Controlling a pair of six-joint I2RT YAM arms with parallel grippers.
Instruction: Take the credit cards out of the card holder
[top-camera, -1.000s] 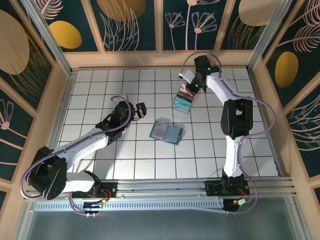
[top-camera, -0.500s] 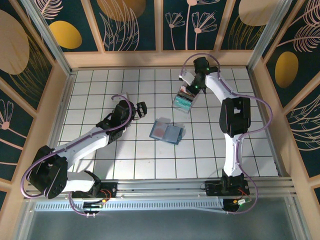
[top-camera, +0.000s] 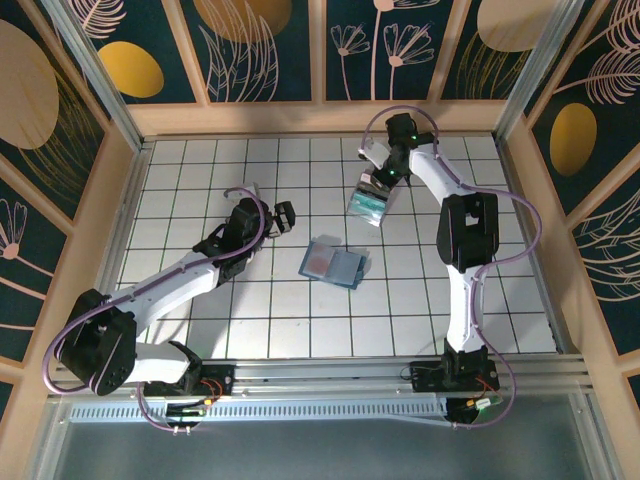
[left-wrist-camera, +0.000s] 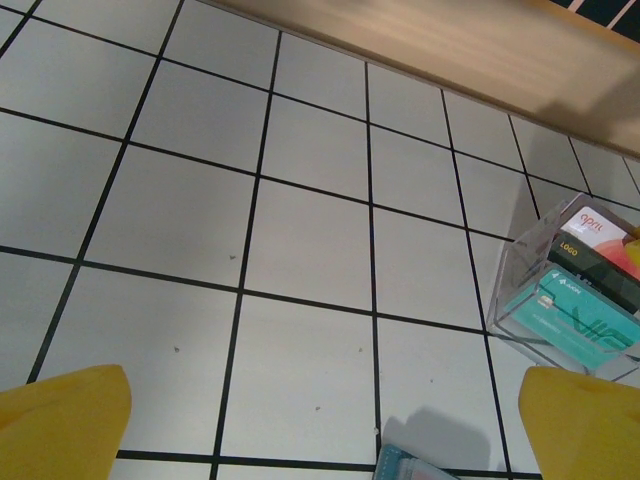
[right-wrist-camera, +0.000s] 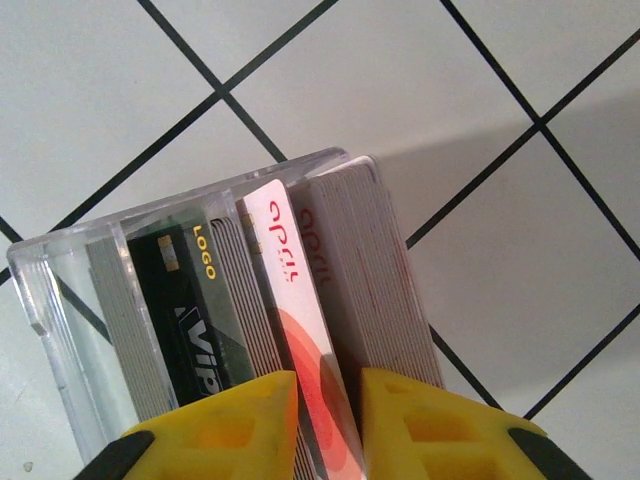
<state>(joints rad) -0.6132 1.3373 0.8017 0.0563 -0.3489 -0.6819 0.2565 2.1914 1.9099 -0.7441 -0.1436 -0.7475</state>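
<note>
Right gripper (right-wrist-camera: 328, 420) first: its yellow jaws sit a narrow gap apart with a white-and-red plastic credit card (right-wrist-camera: 300, 330) standing between them. Can't tell if they're actually pinching it. The red lettering on it reads something like "april". That card stands on edge inside a clear plastic tray (right-wrist-camera: 50, 320), beside a dark card (right-wrist-camera: 185, 320) marked "LOGO" in yellow with big "VIP" letters. Left gripper (left-wrist-camera: 320, 430) is spread wide with nothing between its fingers, over the white tiled table (left-wrist-camera: 300, 250). The slate-blue soft bifold card holder (top-camera: 345, 268) lies opened flat at the centre of the top view, below-left of the tray, with a reddish card (top-camera: 320, 260) on its left panel.
</note>
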